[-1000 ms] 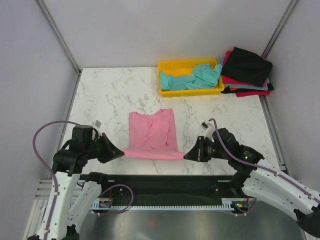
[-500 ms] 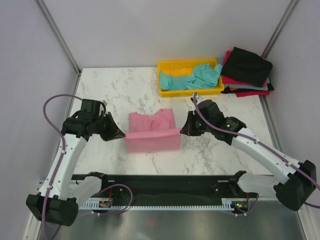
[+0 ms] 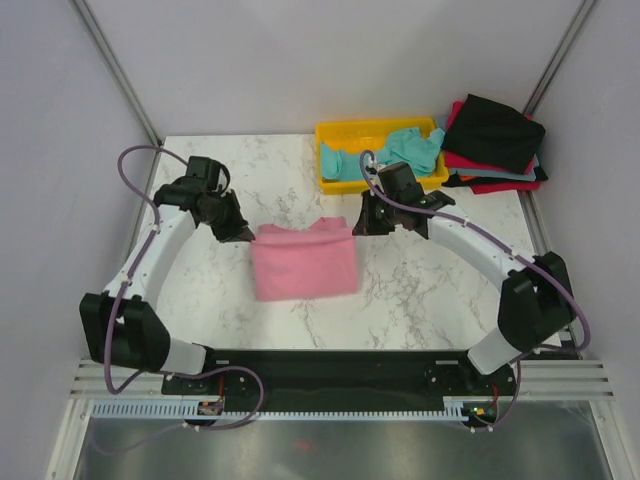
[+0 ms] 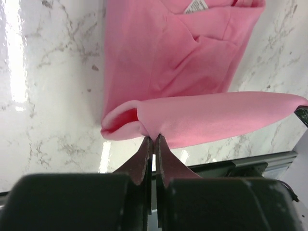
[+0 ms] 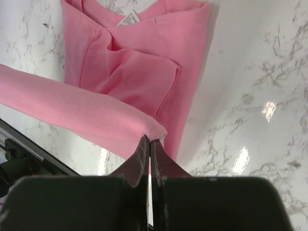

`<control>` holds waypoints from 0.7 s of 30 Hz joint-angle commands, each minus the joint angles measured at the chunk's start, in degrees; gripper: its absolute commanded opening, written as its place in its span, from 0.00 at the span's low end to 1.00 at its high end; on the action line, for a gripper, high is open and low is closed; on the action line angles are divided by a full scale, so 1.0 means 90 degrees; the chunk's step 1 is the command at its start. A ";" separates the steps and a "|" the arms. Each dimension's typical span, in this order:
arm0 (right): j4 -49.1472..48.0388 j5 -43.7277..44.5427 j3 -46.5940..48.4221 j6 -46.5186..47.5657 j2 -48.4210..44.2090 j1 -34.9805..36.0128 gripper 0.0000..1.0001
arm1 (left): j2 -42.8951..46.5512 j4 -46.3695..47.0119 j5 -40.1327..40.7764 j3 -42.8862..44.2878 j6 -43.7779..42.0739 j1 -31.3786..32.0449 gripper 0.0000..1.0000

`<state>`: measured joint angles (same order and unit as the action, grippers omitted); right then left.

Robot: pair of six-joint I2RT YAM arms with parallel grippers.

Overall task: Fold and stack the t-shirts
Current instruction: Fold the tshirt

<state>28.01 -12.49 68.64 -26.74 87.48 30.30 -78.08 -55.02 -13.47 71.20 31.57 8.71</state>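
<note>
1. Left gripper (image 4: 153, 139): jaws pinched shut on one hem corner of the pink t-shirt (image 3: 305, 265), which lies at table centre. Right gripper (image 5: 148, 140): clamped on the opposite hem corner.
2. Change: both grippers have carried the hem from 6 o'clock toward 12 o'clock, over the collar end. The half-fold appears nearly complete; release remains.
3. The hem is still held up and does not yet rest on the lower layer.
4. Teal t-shirt (image 3: 385, 158): in the yellow tray (image 3: 330, 130) at 1 o'clock. Black t-shirt (image 3: 495, 130): tops the stack at 2 o'clock and covers most of the layers beneath.
</note>
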 commanded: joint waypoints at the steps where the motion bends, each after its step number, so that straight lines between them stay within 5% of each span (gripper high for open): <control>1: -0.0280 -0.0184 0.0634 0.0373 0.0600 -0.0251 0.00 | -0.0647 0.0400 0.0452 0.0497 -0.0451 -0.0098 0.02; 4: -0.0358 -0.0330 0.0995 0.0442 0.1303 -0.0437 0.00 | -0.1273 0.0586 0.0472 0.0819 -0.0539 -0.0216 0.04; 6: -0.0368 -0.0389 0.1258 0.0452 0.1858 -0.0496 0.00 | -0.2102 0.0606 0.0297 0.1199 -0.0636 -0.0284 0.20; 8: -0.0426 -0.0380 0.1425 0.0442 0.2173 -0.0545 0.45 | -0.2998 0.0519 0.0150 0.1802 -0.0764 -0.0313 0.38; 10: -0.0466 -0.0350 0.1815 0.0442 0.2680 -0.0642 0.72 | -0.3499 0.0431 0.0072 0.2224 -0.0841 -0.0352 0.46; 12: -0.0398 -0.0292 0.2243 0.0452 0.3061 -0.0749 0.78 | -0.4026 0.0391 0.0150 0.2897 -0.0910 -0.0401 0.59; 13: -0.0349 -0.0282 0.2343 0.0461 0.3111 -0.0866 0.80 | -0.4155 0.0362 0.0169 0.3354 -0.1007 -0.0411 0.80; 16: -0.0513 -0.0495 0.2072 0.0471 0.2859 -0.1042 0.85 | -0.4284 -0.0214 0.0354 0.3905 -0.1066 -0.0431 0.82; 21: -0.2024 -0.1599 0.0210 0.0355 0.2039 -0.1111 0.95 | -0.3337 0.0058 0.0492 0.2921 -0.1028 -0.0460 0.81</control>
<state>18.76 -19.81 77.12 -23.46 110.48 19.92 -114.76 -53.60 -10.20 100.05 24.75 4.84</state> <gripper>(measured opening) 0.942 0.813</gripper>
